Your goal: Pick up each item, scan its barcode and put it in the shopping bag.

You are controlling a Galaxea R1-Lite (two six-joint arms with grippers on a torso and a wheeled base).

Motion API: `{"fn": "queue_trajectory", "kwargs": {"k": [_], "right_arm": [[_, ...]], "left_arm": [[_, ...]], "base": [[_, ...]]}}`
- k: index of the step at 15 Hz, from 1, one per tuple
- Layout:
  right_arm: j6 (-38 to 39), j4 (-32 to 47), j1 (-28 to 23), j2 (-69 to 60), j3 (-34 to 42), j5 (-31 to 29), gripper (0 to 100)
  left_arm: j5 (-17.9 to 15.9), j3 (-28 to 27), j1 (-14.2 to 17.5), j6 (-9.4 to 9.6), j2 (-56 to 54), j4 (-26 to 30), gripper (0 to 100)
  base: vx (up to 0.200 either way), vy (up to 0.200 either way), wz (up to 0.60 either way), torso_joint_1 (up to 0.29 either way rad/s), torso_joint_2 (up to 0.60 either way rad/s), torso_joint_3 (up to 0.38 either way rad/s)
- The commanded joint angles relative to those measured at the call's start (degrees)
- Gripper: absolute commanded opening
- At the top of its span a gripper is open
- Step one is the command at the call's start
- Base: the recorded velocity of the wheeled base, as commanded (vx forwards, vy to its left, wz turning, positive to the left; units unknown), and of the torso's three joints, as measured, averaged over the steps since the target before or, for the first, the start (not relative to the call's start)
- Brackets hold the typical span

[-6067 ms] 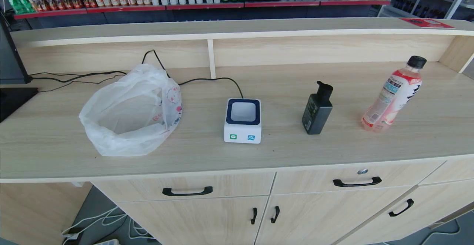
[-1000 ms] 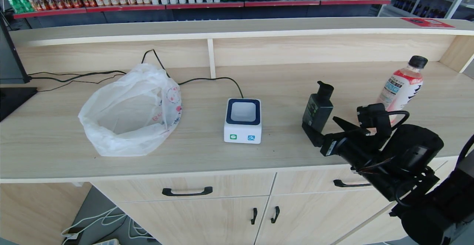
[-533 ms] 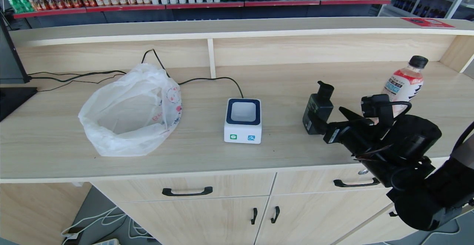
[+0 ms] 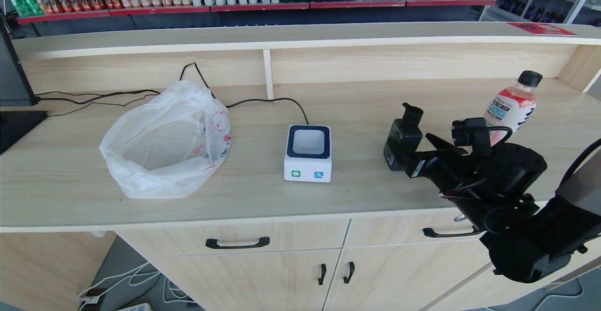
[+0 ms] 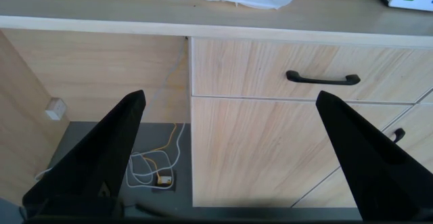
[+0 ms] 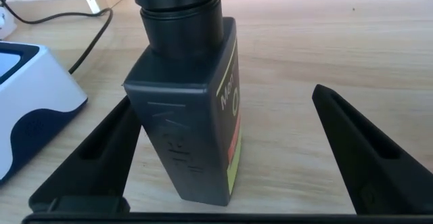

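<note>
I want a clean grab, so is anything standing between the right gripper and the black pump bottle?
Nothing visible. The black pump bottle stands upright on the counter, between the fingers of the open right gripper.

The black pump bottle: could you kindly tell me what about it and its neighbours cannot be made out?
- Black pump bottle: barcode not visible; right wrist view's edge cuts off its pump; right gripper covers its lower corner in the head view.
- Pink drink bottle with black cap: lower half hidden behind the right arm, head view.
- White box scanner: cut by the right wrist view's edge.
</note>
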Motion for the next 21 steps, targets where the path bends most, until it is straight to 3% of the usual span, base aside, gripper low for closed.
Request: {"fn": "queue_trajectory", "kwargs": {"k": [1,6,17,18,21], "right_arm": [[0.2,0.1,0.0,1.6,-1.5,0.1,100],[1.5,0.3,-0.1,4.3,-5.3,0.1,100],[2.4,0.4,-0.2,4.8,-5.4,0.0,100],[2.4,0.4,-0.2,4.9,-5.4,0.0,0],[2.5,0.4,-0.2,4.8,-5.7,0.2,0]], "left_arm": [[0.0,0.0,0.0,-0.01,0.0,0.0,100],[0.0,0.0,0.0,-0.01,0.0,0.0,100],[0.0,0.0,0.0,-0.01,0.0,0.0,100],[0.0,0.0,0.0,-0.01,0.0,0.0,100],[0.0,0.0,0.0,-0.01,0.0,0.0,100]], "base": [[0.000,0.000,0.00,0.000,0.00,0.000],[0.000,0.000,0.00,0.000,0.00,0.000],[0.000,0.000,0.00,0.000,0.00,0.000],[0.000,0.000,0.00,0.000,0.00,0.000],[0.000,0.000,0.00,0.000,0.00,0.000]]}}
